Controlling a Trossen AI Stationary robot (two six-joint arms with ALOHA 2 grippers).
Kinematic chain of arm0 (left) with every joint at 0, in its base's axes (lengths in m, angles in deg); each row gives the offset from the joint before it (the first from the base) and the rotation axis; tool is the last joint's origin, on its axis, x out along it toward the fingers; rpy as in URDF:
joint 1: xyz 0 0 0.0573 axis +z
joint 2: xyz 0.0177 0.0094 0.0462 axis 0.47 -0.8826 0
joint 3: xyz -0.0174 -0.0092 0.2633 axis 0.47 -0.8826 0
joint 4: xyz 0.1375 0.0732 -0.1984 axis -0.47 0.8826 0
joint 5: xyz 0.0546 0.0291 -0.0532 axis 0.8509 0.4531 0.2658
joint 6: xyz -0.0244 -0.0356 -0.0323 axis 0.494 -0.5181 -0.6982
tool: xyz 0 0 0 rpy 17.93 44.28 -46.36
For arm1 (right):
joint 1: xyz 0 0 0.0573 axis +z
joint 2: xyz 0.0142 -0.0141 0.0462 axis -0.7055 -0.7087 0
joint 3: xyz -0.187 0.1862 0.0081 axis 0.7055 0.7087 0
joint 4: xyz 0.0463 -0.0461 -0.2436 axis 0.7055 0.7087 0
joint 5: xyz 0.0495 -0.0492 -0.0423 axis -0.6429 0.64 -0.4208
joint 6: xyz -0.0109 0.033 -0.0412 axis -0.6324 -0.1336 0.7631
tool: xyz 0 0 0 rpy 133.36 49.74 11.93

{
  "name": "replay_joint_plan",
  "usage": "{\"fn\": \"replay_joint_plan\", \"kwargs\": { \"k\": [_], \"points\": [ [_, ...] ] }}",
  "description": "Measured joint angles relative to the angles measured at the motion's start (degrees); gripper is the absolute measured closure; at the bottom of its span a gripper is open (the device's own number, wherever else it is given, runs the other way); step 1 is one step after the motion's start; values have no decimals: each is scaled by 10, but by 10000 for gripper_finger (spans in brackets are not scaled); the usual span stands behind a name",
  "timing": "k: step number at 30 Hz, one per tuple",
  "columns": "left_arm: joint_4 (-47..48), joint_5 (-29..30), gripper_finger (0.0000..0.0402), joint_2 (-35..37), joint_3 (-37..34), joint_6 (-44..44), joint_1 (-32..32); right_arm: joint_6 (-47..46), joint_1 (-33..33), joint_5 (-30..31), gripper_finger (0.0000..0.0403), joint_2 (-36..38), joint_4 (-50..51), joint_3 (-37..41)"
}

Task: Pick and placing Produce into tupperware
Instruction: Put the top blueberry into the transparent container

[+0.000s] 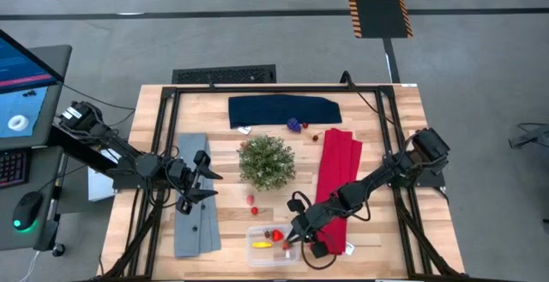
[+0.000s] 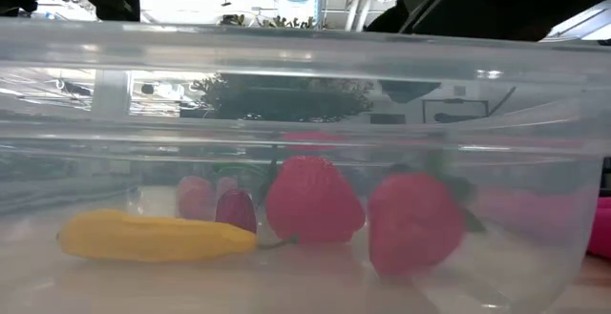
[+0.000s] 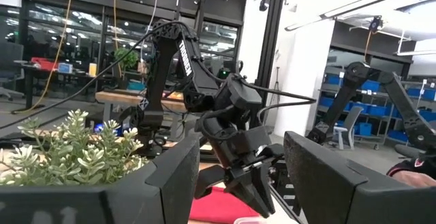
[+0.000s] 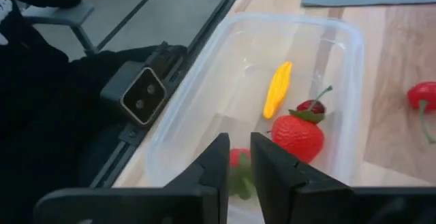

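The right end effector (image 4: 235,157) hangs over the tupperware (image 4: 344,67) at the desk's near edge, fingers nearly together and empty; a strawberry (image 4: 297,137) and yellow piece (image 4: 278,88) lie inside. Lift clear before reaching for the red berry (image 1: 251,200) nearby. The left end effector (image 1: 199,182) waits open, left of the plant (image 1: 267,162).

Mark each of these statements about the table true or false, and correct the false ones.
1. The tupperware holds a yellow piece. True.
2. The right tool hangs over the blue cloth. False: it is above the tupperware's right end.
3. A strawberry lies inside the tupperware. True.
4. The left tool grips the green plant. False: it is open, holds nothing, and is beside the grey cloth, left of the plant.
5. All produce is packed. False: a red berry lies on the table.
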Motion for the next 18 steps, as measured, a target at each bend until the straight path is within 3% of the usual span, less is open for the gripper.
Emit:
{"fn": "replay_joint_plan", "kwargs": {
  "k": [5, 11, 18],
  "points": [
    [0, 7, 198, 0, 0, 0, 0, 31, -25, 9, 327, 26, 67, 2],
    [0, 14, 198, 0, 0, 0, 0, 68, -66, 24, 337, 135, 172, 0],
    [0, 26, 198, 0, 0, 0, 0, 74, -100, 172, 338, 263, 327, 3]
  ]
}}
